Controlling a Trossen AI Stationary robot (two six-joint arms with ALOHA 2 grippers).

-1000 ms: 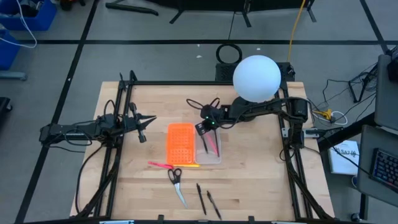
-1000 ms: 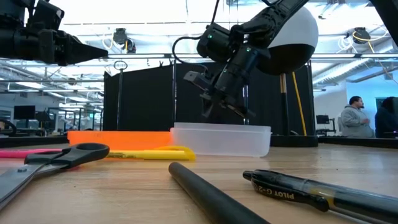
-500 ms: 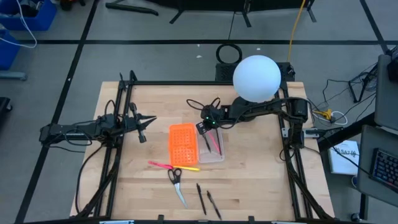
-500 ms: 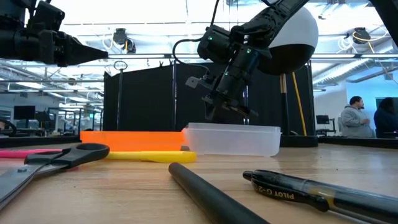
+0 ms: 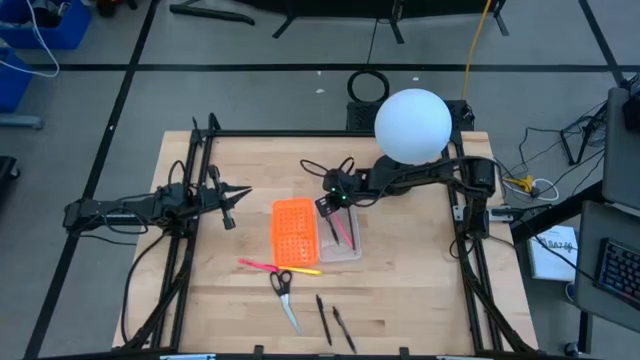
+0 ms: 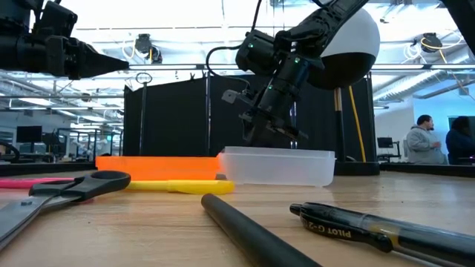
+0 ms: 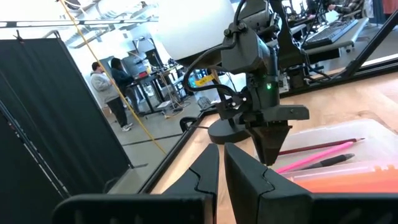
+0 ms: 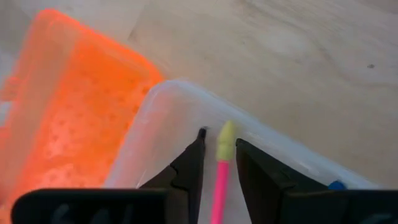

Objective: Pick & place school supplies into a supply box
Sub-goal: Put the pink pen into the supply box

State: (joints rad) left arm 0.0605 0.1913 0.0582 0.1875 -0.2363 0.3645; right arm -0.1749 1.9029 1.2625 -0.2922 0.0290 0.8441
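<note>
Over the translucent tray of the supply box (image 5: 337,237), the right gripper (image 5: 325,207) hangs with its fingers narrowly parted around the yellow-tipped pink pencil (image 8: 221,174) lying inside; whether they touch it I cannot tell. The orange half (image 5: 292,233) lies beside the tray. Scissors (image 5: 284,296), a yellow pencil (image 5: 300,268) and two black pens (image 5: 333,320) lie on the bench (image 5: 400,290). The left gripper (image 5: 229,205) waits pressed together, well apart.

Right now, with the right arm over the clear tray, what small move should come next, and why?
Probably lift the right end effector straight up out of the supply box. A pink pencil lies between its fingers, which stand apart from it, so it looks released. The scissors, a yellow pen and black pens wait on the table. The left end effector idles aside.
</note>
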